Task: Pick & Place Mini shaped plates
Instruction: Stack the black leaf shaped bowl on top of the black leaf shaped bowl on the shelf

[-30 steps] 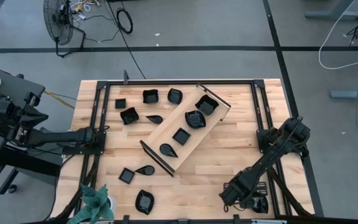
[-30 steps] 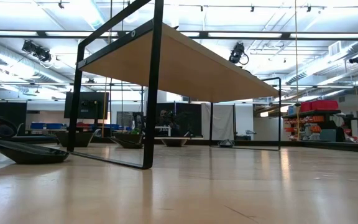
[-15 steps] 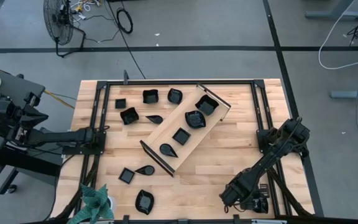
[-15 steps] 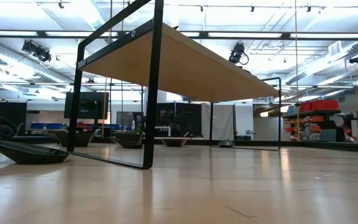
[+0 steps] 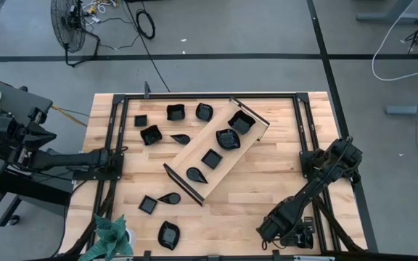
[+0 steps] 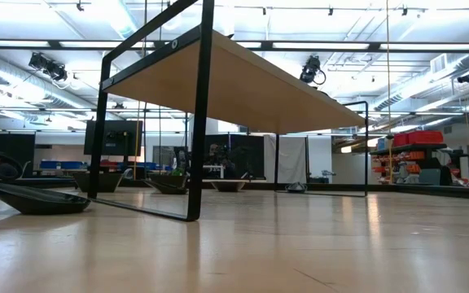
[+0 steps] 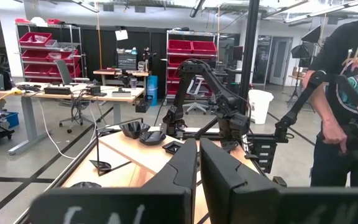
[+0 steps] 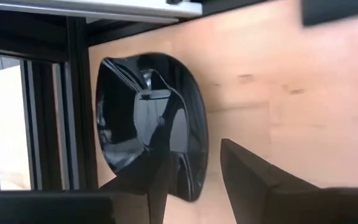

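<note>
Right now the right gripper (image 8: 194, 177) is down at the table's near right corner, jaws parted and straddling the rim of a glossy black oval dish (image 8: 148, 124): one finger (image 8: 157, 165) lies over the dish's inside, the other finger (image 8: 250, 177) outside over bare wood. Whether the pads actually pinch that rim, can't tell from the wrist view. Dish's long axis runs roughly parallel to the black frame rail (image 8: 79, 99) it sits beside, w/ the bowl facing up. From the high view the same right gripper (image 5: 281, 230) covers most of it, only a dark edge (image 5: 305, 238) peeking out by the frame. Moving outward, the long light-wood tray (image 5: 194, 156) lies diagonal mid-table, long axis from near-left to far-right, holding four dishes in a row: a teardrop (image 5: 196, 175) w/ its tip toward the tray's right long side, a square (image 5: 211, 158), a wavy one (image 5: 228, 138), another square-ish one (image 5: 241, 122). More mini shaped plates are loose on the table (image 5: 267, 181): five in a cluster (image 5: 167, 123) at the far left, three (image 5: 158, 210) at the near left. Left gripper (image 7: 197, 165) is clenched shut, nothing in it, parked at the table's left edge, arm (image 5: 71, 159) stretched along that side. A person (image 7: 347, 93) stands beyond the table in the left wrist view.
</note>
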Robot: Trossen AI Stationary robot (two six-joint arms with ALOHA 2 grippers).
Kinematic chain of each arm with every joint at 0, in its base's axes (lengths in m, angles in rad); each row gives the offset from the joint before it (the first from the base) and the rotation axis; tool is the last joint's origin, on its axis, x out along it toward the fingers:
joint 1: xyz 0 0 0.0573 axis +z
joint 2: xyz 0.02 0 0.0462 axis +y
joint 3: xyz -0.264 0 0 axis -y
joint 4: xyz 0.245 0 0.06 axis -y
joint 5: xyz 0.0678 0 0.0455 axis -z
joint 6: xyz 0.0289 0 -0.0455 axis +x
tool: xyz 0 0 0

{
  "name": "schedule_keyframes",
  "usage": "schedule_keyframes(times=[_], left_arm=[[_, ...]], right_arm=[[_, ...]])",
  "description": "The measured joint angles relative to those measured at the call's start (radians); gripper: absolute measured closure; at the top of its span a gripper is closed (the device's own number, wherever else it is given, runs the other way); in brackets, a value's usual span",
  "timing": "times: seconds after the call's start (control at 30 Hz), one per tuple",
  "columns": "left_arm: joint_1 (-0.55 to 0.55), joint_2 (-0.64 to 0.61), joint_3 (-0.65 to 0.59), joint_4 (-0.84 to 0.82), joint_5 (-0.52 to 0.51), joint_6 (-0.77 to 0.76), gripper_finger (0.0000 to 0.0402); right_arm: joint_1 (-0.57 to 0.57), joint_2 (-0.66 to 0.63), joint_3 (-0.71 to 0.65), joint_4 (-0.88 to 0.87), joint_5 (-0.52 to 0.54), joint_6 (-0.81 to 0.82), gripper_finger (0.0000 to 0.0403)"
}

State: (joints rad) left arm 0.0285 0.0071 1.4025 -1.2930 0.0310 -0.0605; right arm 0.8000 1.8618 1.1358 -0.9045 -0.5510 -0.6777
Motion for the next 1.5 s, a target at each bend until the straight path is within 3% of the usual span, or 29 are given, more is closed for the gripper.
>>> schedule_keyframes(times=[0.9, 1.5], left_arm=[[0.000, 0.000, 0.000, 0.000, 0.000, 0.000, 0.0376], [0.000, 0.000, 0.000, 0.000, 0.000, 0.000, 0.0376]], right_arm=[[0.045, 0.000, -0.064, 0.097, 0.028, 0.035, 0.0260], [0.045, -0.005, -0.064, 0.122, 0.028, 0.057, 0.0314]])
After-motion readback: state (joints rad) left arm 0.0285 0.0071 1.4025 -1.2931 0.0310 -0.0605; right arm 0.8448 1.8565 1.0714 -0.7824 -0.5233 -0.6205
